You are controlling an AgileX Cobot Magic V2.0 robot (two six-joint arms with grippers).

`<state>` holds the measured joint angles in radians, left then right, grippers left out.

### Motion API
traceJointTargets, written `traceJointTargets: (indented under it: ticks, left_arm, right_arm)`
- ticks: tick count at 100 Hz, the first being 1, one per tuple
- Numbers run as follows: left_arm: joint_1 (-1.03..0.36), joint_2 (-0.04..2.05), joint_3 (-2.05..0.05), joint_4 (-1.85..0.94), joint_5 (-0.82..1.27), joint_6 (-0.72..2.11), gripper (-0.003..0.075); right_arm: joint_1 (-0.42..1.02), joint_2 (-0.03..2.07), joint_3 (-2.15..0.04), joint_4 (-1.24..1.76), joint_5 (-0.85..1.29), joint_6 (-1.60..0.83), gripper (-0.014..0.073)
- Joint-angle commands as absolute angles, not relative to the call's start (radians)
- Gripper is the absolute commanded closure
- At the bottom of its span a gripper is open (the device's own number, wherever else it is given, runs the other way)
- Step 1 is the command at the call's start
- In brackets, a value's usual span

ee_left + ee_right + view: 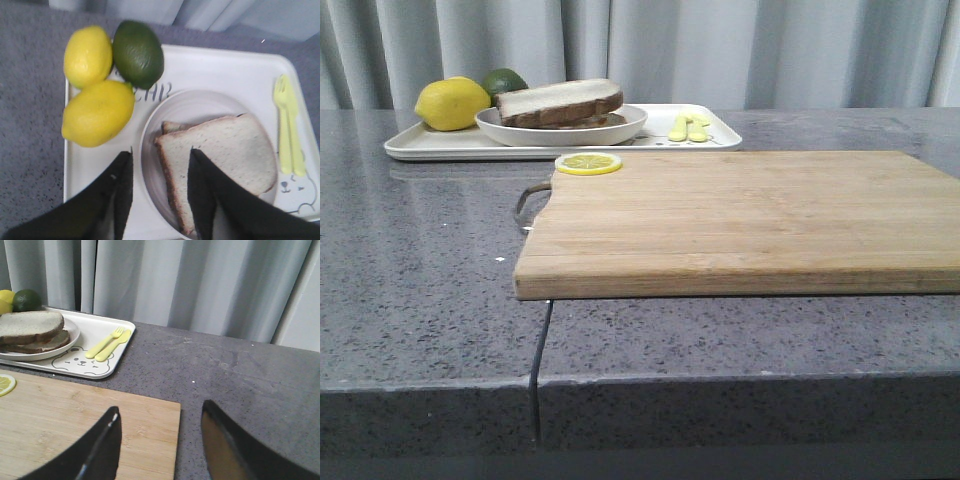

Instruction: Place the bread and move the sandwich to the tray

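The sandwich (560, 102) lies on a round white plate (570, 132) that stands on the white tray (420, 150) at the back left. Two brown-crusted slices show, stacked; the egg is hidden and no loose bread slice is in view. In the left wrist view my left gripper (161, 153) is open above the plate (170, 110), with one finger over the sandwich (225, 150) and the other over the tray (225, 70). My right gripper (160, 409) is open and empty above the far right corner of the cutting board (75, 415). Neither gripper shows in the front view.
Two lemons (97, 112) and a lime (137, 52) sit on the tray's left end. A yellow fork and spoon (287, 125) sit at its right end by the bear drawing (80, 362). A wooden cutting board (740, 220) with a lemon slice (588, 163) lies mid-table. A curtain hangs behind.
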<state>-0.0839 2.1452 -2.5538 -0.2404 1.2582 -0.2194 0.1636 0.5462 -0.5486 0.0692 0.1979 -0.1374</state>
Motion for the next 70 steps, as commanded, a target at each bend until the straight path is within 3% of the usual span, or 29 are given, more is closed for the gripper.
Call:
traceJointTargets:
  ticks: [1, 31, 70]
  left_arm:
    - [-0.094, 2.025, -2.601, -0.252, 1.28, -0.191, 0.0479]
    - [-0.101, 1.856, -2.548, -0.241, 1.281, -0.114, 0.0479]
    - [-0.202, 1.489, -2.083, -0.039, 1.176, -0.059, 0.0479]
  right_arm:
    - [0.158, 0.544, -0.575, 0.07, 0.121, -0.138, 0.0211]
    - [0.158, 0.544, -0.575, 0.07, 0.123, -0.138, 0.0211]
    - [0.158, 0.544, -0.575, 0.07, 0.126, -0.138, 0.0211]
